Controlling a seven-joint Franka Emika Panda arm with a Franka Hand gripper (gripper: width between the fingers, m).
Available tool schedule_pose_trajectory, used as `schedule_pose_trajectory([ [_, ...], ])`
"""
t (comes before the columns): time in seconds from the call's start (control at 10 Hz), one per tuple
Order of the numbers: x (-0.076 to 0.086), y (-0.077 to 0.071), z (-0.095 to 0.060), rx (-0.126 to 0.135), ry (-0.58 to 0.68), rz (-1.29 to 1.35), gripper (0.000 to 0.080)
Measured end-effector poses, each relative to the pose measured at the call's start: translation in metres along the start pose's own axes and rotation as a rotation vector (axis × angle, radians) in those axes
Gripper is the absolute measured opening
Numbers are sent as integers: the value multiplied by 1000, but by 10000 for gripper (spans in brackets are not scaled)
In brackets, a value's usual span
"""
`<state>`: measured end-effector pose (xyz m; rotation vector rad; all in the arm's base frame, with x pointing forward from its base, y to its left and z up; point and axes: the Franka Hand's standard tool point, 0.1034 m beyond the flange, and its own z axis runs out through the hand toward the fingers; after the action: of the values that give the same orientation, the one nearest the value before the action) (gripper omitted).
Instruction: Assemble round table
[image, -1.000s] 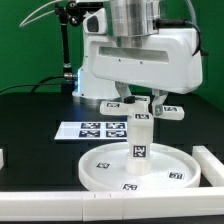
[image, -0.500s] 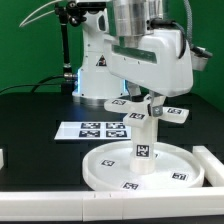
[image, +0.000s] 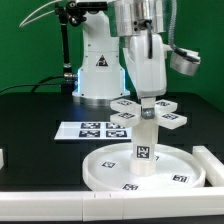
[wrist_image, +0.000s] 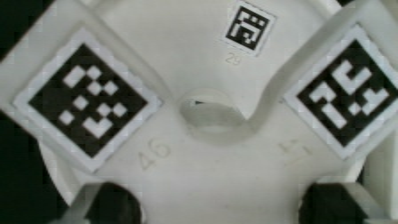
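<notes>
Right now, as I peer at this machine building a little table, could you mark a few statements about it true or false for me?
1. The short post stands upright on the round disc. True.
2. The cross-shaped piece lies flat on the black tabletop. False: it is up at the top of the post, under the pincer.
3. The marker board lies on the table behind the disc. True.
4. The disc hangs in the air from the pincer. False: it rests on the table.
5. The post bears a black-and-white square tag. True.
</notes>
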<state>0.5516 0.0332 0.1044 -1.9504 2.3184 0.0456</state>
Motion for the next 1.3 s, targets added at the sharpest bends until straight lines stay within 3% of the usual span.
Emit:
schedule_pose_trajectory([
  [0.3,0,-2,0,14,-9,153,442],
  [0.4,-2,-1,1,12,-19,226,555],
  [0.5,-3,-2,0,9,-24,187,555],
  [0.7,-7,-5,-15,11,-52,152,644],
  [0.9,-11,-6,-30,33,-77,113,648],
  [1.3,-10,-3,-22,25,-67,-33,649],
])
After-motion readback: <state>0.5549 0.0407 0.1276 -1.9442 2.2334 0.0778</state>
